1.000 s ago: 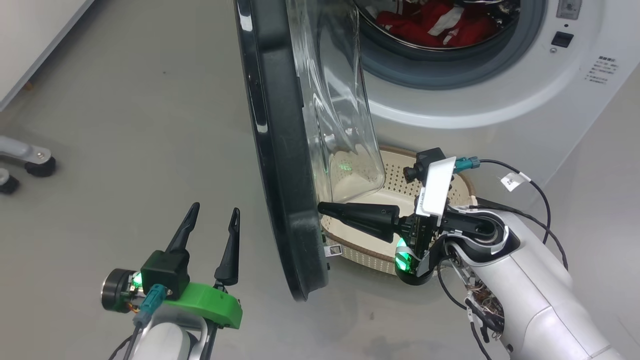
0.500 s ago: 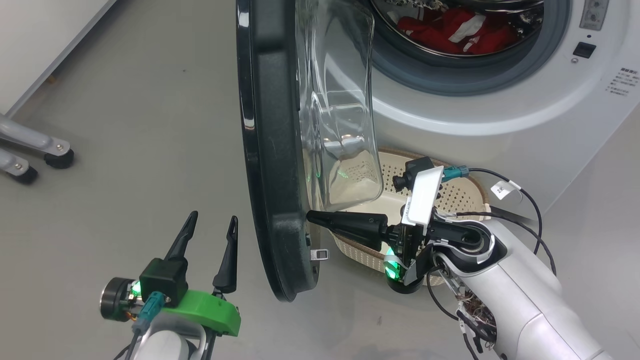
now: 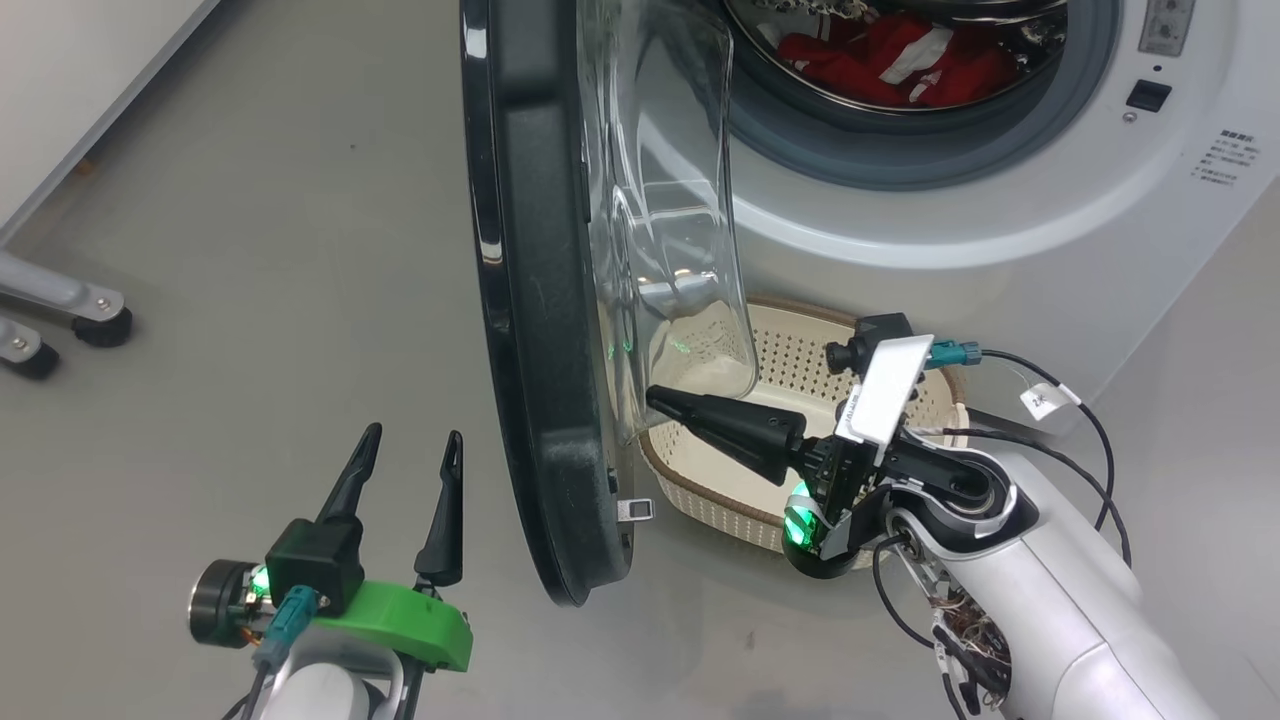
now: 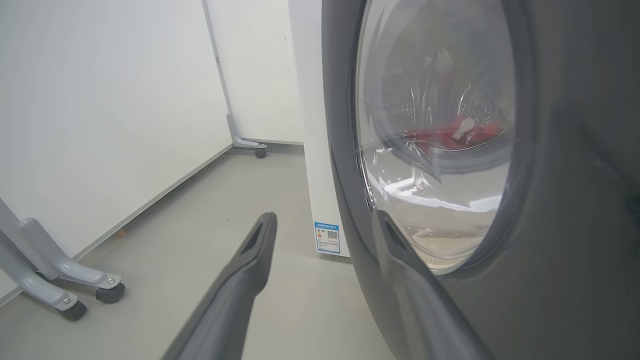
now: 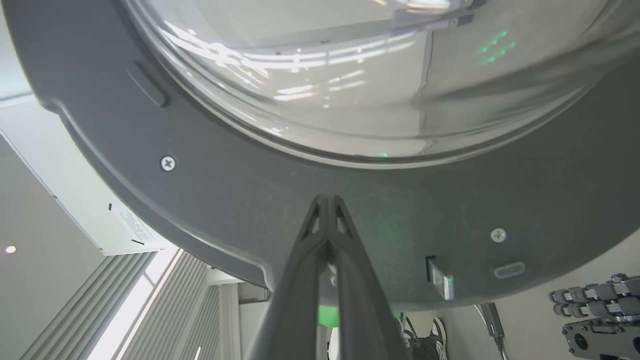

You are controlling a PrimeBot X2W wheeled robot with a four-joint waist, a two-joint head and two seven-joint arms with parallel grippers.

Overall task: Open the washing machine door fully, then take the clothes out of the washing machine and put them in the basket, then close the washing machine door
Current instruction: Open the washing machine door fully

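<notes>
Right hand (image 3: 652, 393): clenched, tip by the door's (image 3: 540, 300) inner face, shifted nearer the glass (image 3: 680, 200).
Left hand (image 3: 413, 434): released, idle.
Door: swung out, likely far enough.

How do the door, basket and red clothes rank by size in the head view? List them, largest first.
1. Door: largest by far, nearest the camera.
2. Basket: partly hidden behind the door and the right arm.
3. Red clothes: smallest patch, but farther off and partly hidden, so unsure.
</notes>
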